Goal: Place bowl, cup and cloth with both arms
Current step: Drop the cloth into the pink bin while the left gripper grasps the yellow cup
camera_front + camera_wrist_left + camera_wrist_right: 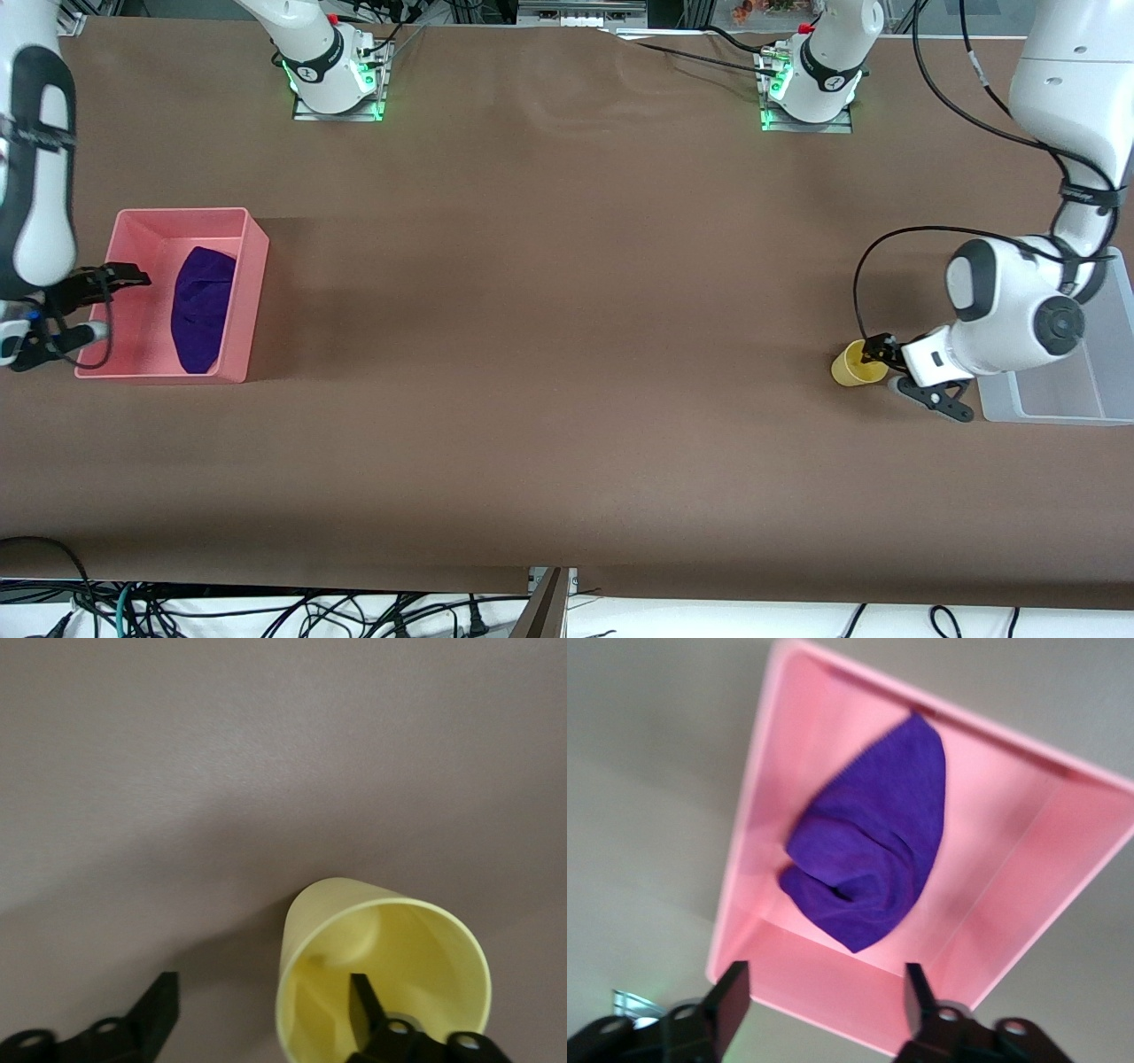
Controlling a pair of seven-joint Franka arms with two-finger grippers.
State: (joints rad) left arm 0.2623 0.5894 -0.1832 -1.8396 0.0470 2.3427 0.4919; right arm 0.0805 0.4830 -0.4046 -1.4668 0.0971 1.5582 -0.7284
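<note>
Left gripper [877,353] has one finger inside the small plain yellow cup [852,365], jaws spread, straddling its wall beside the clear bin [1063,390]; right gripper [120,275] hangs released over the pink bin [252,266], fuzzy purple cloth [202,306] inside; bowl unseen

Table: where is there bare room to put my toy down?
The wide brown table is bare between the pink bin and the yellow cup. The purple cloth fills half that bin. It is crowded where the left gripper straddles the cup's rim beside the clear bin.
</note>
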